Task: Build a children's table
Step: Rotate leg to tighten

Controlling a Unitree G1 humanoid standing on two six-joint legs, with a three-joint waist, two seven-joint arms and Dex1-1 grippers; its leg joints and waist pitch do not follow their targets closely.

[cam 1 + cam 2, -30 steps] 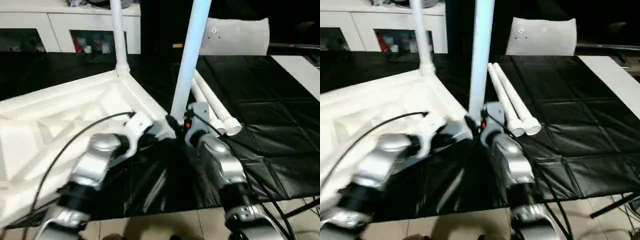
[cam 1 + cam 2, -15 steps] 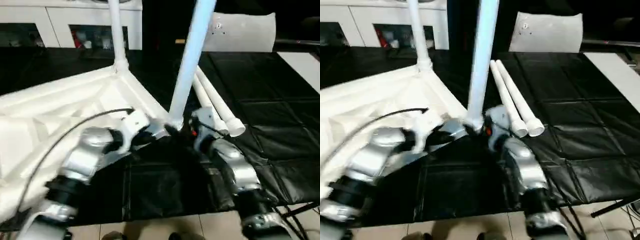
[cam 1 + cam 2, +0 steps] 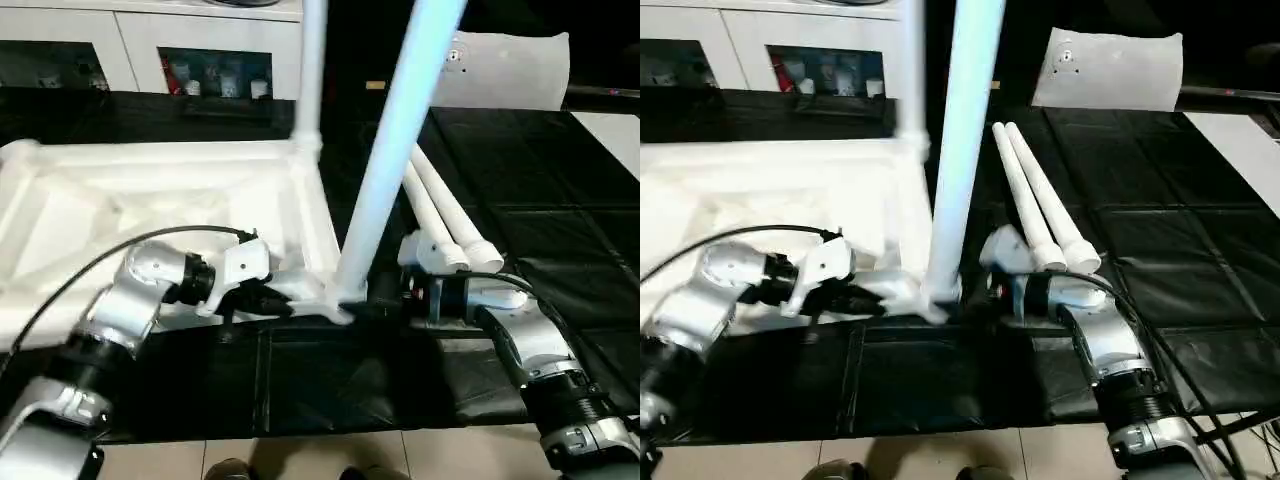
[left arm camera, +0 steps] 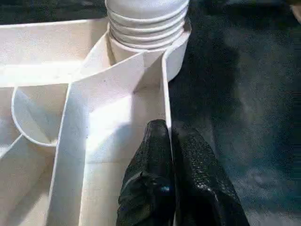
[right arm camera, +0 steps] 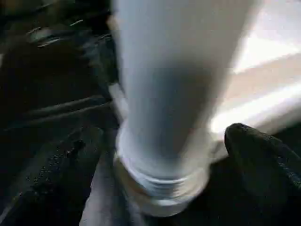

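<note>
The white tabletop lies underside up on the black-covered table. One leg stands in its far corner socket. A second leg stands at the near right corner, its threaded base in the socket. My left gripper is shut on the tabletop's rim wall just short of that corner; it also shows from above. My right gripper is open, one finger on each side of the leg's base with a small gap. Two loose legs lie side by side behind my right arm.
A flat white bag leans at the back right and a white board strip lies at the far right edge. White cabinets stand behind. The table's front edge is close under my forearms.
The tabletop has turned on the table, so its far rim now runs level across the view. My right gripper has swung round to the leg's right side. The camera has shifted too.
</note>
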